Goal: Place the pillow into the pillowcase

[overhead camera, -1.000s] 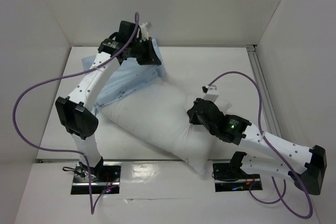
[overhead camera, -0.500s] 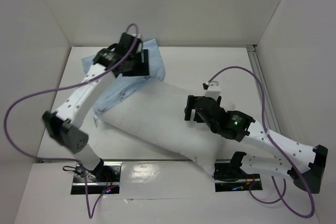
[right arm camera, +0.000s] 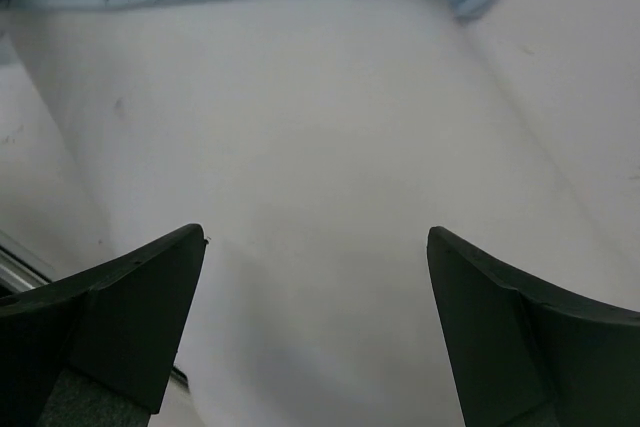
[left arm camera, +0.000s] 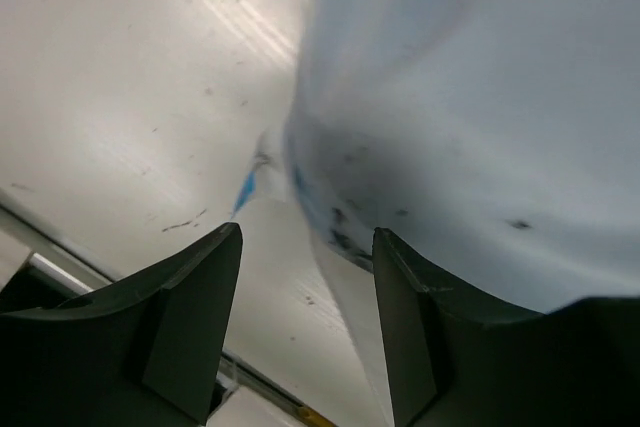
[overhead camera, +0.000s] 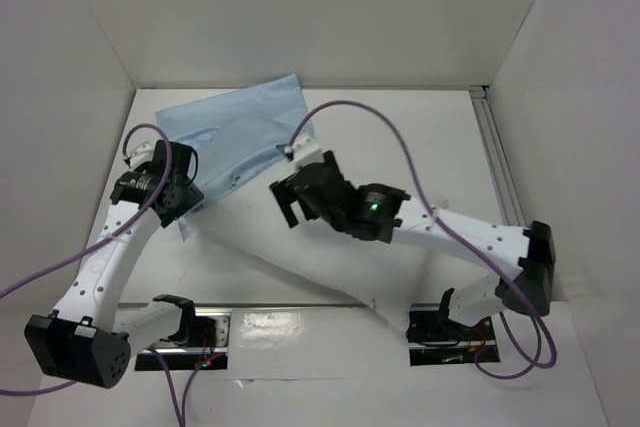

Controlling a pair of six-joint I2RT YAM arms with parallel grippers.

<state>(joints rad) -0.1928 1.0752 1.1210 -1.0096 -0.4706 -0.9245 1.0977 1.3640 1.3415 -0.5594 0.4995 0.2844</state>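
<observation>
Left gripper point(left arm camera: 307, 247), jaws parted (nothing between them), hovers at the near-left edge of the pillowcase point(overhead camera: 235, 127). Right gripper point(right arm camera: 316, 237) spreads wide above the pillow point(right arm camera: 300, 147).

This looks like a robotics lab cell, not a home: a bare white bench point(overhead camera: 420, 137) is boxed in by plain white panels point(overhead camera: 330, 7) on three sides, with a metal rail point(overhead camera: 497, 162) along its right edge. The left arm point(overhead camera: 105, 262) and right arm point(overhead camera: 460, 237) are bolted to plates point(overhead camera: 200, 332) at the near edge and trail loose purple cables point(overhead camera: 352, 104). The pillow point(overhead camera: 300, 262) and pillowcase point(overhead camera: 240, 122) are the only homely things, and the wrist views, close and blurred, probably show just these and the bench.
</observation>
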